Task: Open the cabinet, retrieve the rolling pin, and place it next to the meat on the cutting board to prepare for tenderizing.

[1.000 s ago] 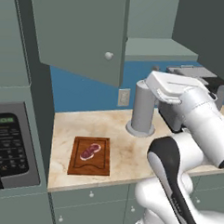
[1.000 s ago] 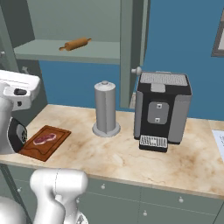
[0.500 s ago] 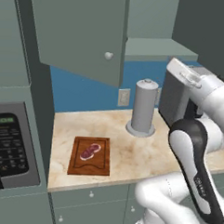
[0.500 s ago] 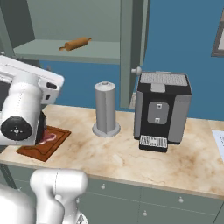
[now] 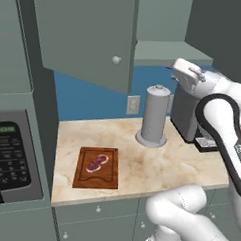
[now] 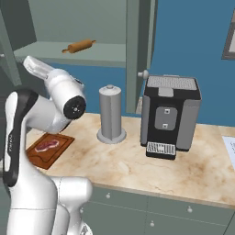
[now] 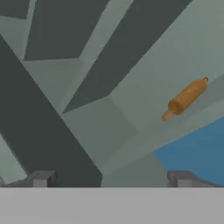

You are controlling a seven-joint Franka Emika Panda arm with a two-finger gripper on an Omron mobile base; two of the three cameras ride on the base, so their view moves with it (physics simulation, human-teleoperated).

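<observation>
Your gripper (image 7: 111, 178) is wide open (nothing in it) and looks up at the rolling pin (image 7: 185, 98) on the cabinet (image 6: 94, 53) shelf.

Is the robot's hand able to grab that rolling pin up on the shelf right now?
Probably yes. The cabinet doors stand open, the rolling pin lies alone on the shelf, and the open gripper points toward it with nothing between.
</observation>
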